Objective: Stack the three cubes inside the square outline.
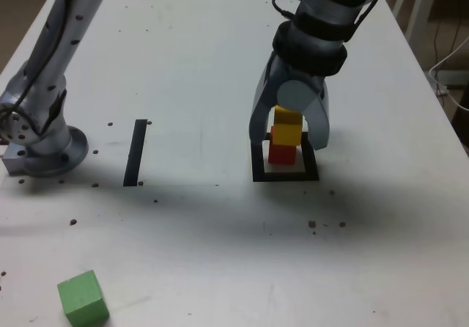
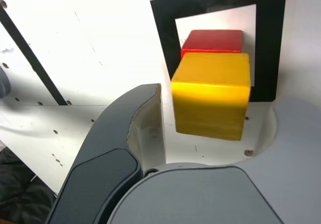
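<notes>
Three cubes are lying in the scene, one of each colour. The red cube [image 1: 281, 152] is sitting inside the square outline [image 1: 285, 174], on its white centre. The yellow cube [image 1: 287, 126] is resting on top of the red one, offset slightly toward the exterior view's right, making a stack of two. The green cube [image 1: 83, 298] is lying alone on the tabletop [image 1: 212, 56], well apart from the stack, near the lower left corner of the exterior view.

One arm is reaching down over the outline. Its hand [image 1: 289, 130] is straddling the stack with jaws spread; in the wrist view the yellow cube [image 2: 212, 94] is standing between the two fingers [image 2: 131, 128] with a visible gap on the nearer side, so the hand [image 2: 213, 133] is reading as released, not gripping. The red cube [image 2: 213, 40] is showing just beyond the yellow one, within the outline [image 2: 165, 28].

One narrow black strip [image 1: 135, 152] is lying between the arm's base [image 1: 45, 149] and the outline. Small dark specks are dotting the tabletop.
</notes>
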`<state>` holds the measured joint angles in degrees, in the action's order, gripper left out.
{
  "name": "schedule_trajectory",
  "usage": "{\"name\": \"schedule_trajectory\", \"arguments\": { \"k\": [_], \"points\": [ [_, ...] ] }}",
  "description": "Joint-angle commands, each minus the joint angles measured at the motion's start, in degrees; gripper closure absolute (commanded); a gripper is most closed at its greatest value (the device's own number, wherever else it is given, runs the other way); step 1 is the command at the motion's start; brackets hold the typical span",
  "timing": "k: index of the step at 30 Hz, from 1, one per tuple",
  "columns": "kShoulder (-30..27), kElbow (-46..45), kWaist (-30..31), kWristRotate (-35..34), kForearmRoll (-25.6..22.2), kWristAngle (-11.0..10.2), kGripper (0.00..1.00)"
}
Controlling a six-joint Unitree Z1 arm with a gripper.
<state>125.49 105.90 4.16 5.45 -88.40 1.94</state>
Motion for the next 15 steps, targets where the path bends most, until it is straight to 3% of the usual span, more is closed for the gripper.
{"name": "schedule_trajectory", "arguments": {
  "k": [1,15],
  "points": [
    [-2.02,-0.35,-0.1,-0.03,-0.55,-0.58,0.01],
    [-17.84,-13.83,4.72,-4.91,-0.66,-3.69,0.01]
  ]
}}
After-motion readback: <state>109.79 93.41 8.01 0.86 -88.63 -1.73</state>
